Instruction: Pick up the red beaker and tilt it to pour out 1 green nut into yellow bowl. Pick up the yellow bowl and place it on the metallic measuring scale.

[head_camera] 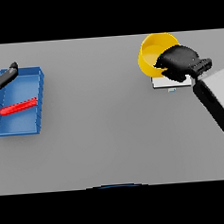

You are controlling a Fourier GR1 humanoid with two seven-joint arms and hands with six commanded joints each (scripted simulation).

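head view shows one yellow bowl [153,54], one blue tray [35,98], one red beaker [18,107] and one metallic measuring scale [165,83] on the grey surface [110,133]. my right hand [179,64] is at the far right, its fingers [163,63] curled over the near rim of the yellow bowl, gripping it. the bowl sits over the scale, whose pale plate shows just below it; i cannot tell whether the two touch. what lies inside the bowl i cannot tell either. the red beaker lies on its side inside the blue tray at the far left, well apart from the bowl. my left hand [0,76] is at the tray's far left corner, fingers spread and holding nothing.
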